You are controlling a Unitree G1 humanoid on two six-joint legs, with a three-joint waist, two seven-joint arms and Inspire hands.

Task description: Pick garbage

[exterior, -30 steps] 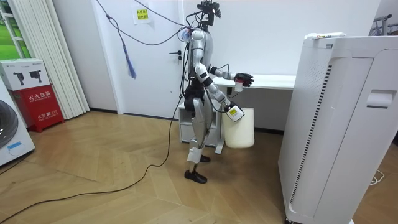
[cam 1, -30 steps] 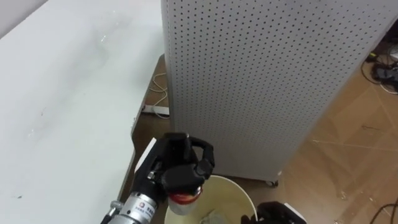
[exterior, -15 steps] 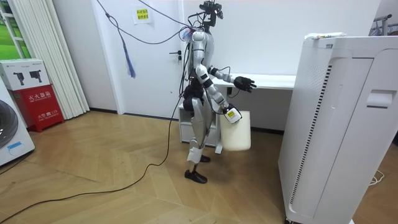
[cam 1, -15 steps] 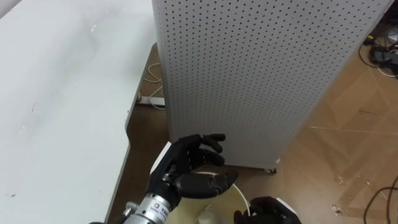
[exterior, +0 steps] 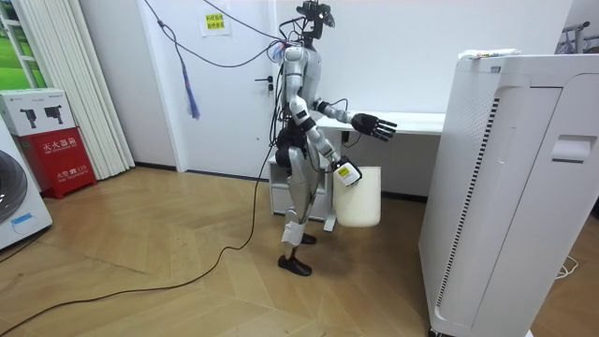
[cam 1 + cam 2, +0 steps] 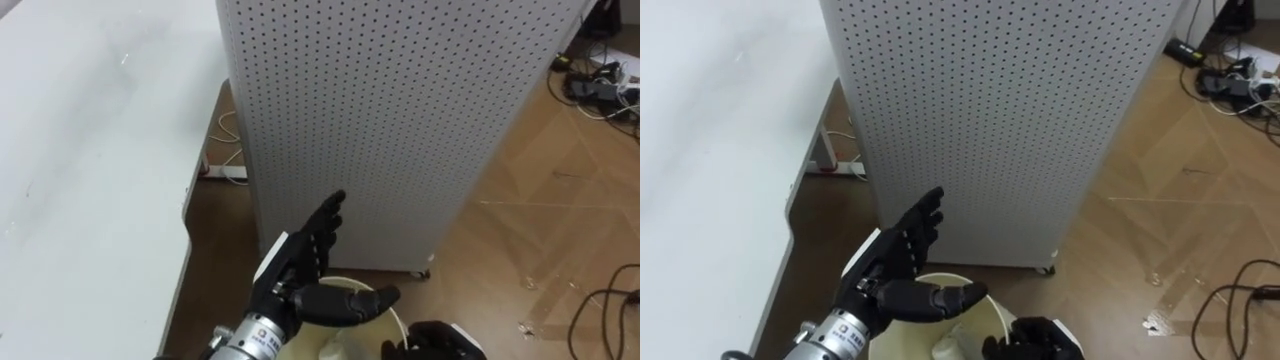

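My left hand (image 6: 308, 268) is stretched out open, fingers straight and thumb out to the side, holding nothing. It hovers just over the rim of a cream bin (image 6: 392, 312). A pale scrap (image 6: 331, 350) lies inside the bin. At the bin's right edge my dark right hand (image 6: 432, 341) curls over the rim. In the room view I stand beside the white table, the left hand (image 5: 374, 124) held out at table height. The bin (image 5: 360, 197) hangs lower down from the right hand (image 5: 343, 169).
A white table (image 6: 80, 150) runs along my left. A tall perforated grey panel (image 6: 380, 120) stands straight ahead, with a power strip (image 6: 225, 172) on the floor by it. Cables (image 6: 598, 86) lie far right. A big white appliance (image 5: 510, 187) stands on the room view's right.
My left hand went from curled round a red-and-white container to fully open. The container has gone from the hand. The eye view shifted a little.
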